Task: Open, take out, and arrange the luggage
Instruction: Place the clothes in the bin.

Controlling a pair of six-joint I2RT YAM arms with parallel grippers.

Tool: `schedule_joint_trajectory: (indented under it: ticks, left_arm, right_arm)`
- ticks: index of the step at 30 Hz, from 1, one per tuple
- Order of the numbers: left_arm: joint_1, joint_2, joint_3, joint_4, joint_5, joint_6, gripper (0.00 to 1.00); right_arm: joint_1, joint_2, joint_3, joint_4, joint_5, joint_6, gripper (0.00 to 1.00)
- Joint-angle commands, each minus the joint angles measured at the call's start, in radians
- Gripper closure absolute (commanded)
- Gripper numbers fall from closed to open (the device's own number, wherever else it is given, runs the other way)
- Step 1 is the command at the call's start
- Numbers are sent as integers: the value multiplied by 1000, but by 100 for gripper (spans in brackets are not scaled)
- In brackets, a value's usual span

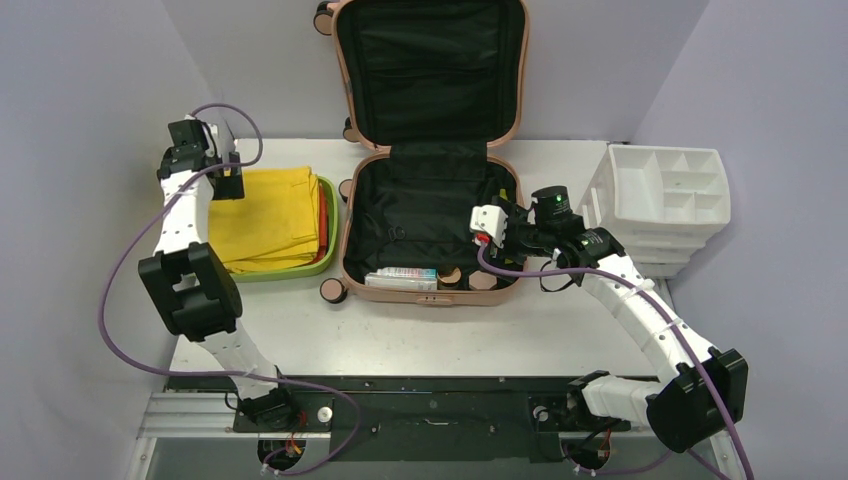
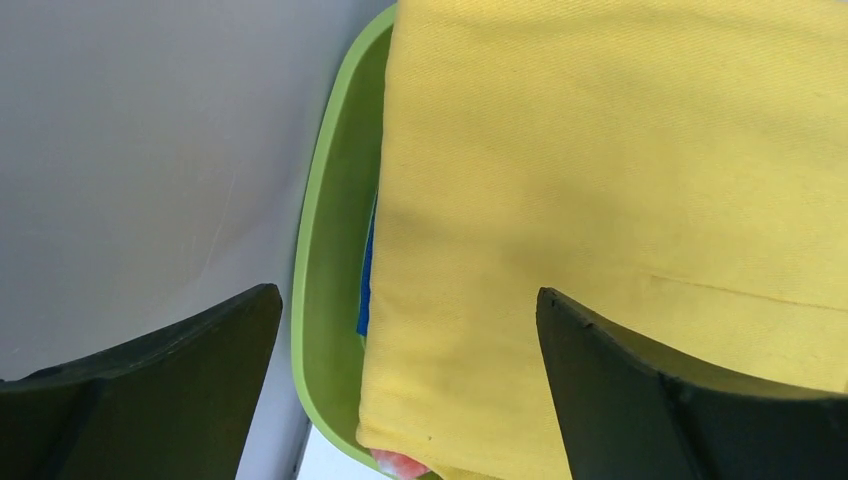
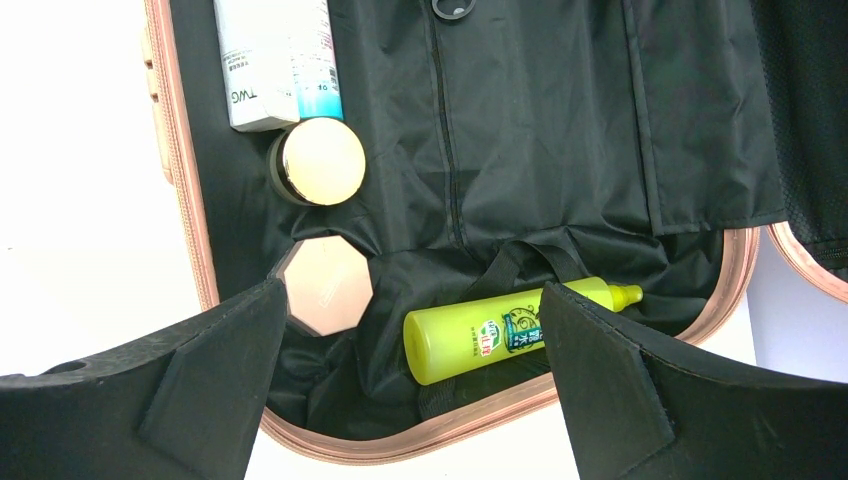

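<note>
Top external view: the luggage [image 1: 420,205] lies open at the middle of the table [image 1: 400,335], one half propped upright against the back wall, the other flat with its black lining up. A green tub [image 1: 328,250] sits just beside its left rim, and a white drawer organizer [image 1: 665,190] stands near its right rim with a strip of bare table between them. In front of the near rim the table is bare up to the arm bases.

The left gripper [image 1: 228,170] hovers over the tub's far left side, close to the left wall. Its fingers are spread apart and hold nothing. Below them lie the tub's rim and the folded edge of a yellow cloth [image 2: 620,180].

The right gripper [image 3: 415,295] hangs over the right part of the flat half, fingers wide apart and empty. Beneath it a yellow-green bottle [image 3: 500,340] lies along the curved pink rim. A gold-lidded jar [image 3: 320,162], an octagonal pink lid [image 3: 325,285] and a white box [image 3: 275,60] line another rim.
</note>
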Motion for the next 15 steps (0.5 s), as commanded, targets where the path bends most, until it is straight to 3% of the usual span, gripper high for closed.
schedule_joint_trajectory:
  ticks: [1, 6, 9, 15]
  left_arm:
    - [-25, -138, -49, 114, 50, 7, 4]
    - [-172, -158, -137, 166, 104, 78, 2]
    - [-244, -94, -127, 162, 121, 80, 14]
    - [-284, 41, -105, 173, 111, 101, 43]
  right_arm:
    - [11, -3, 11, 30, -9, -10, 8]
    - [11, -2, 21, 21, 5, -21, 8]
    - [11, -5, 33, 4, 12, -31, 8]
    - [3, -47, 43, -49, 48, -76, 8]
